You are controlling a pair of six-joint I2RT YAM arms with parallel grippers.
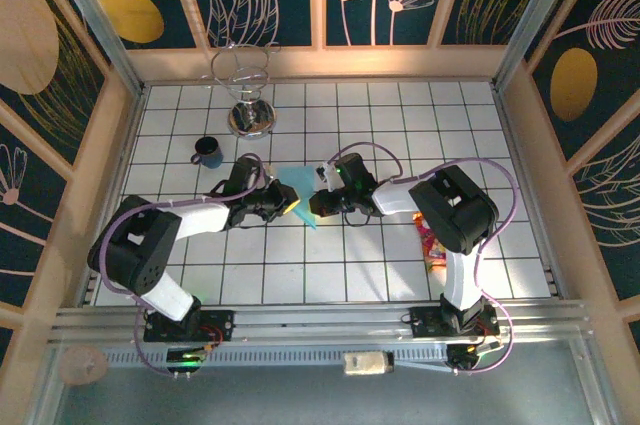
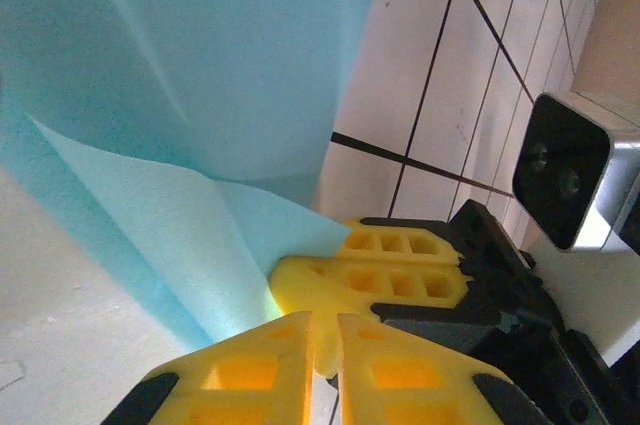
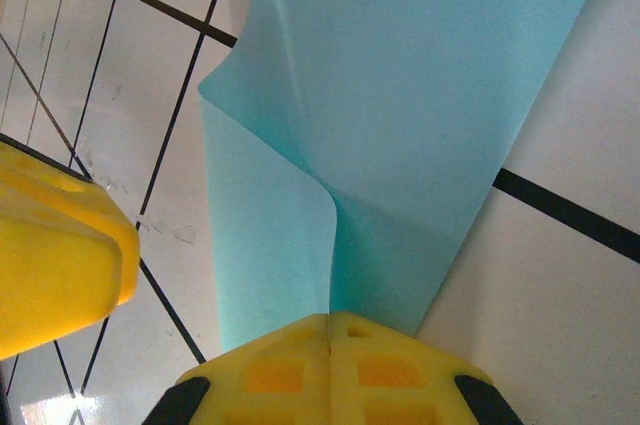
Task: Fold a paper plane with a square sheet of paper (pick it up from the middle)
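The square sheet of paper lies as a folded light-blue dart, the paper plane (image 1: 300,188), on the tiles between both arms, its point toward the near edge. My right gripper (image 1: 318,200) is shut on one end of it; the paper (image 3: 420,95) fans out from the closed right gripper (image 3: 330,320) with one flap curled up. My left gripper (image 1: 287,207) sits close on the other side. In the left wrist view my left gripper (image 2: 325,320) has its jaws almost together with nothing between them, the paper (image 2: 200,95) just beyond, and the right gripper's fingers (image 2: 400,265) pinching its corner.
A blue mug (image 1: 207,152) and a wire stand on a metal base (image 1: 250,115) stand at the back left. An orange-red snack packet (image 1: 430,245) lies beside the right arm. Wooden walls close in the tiled floor.
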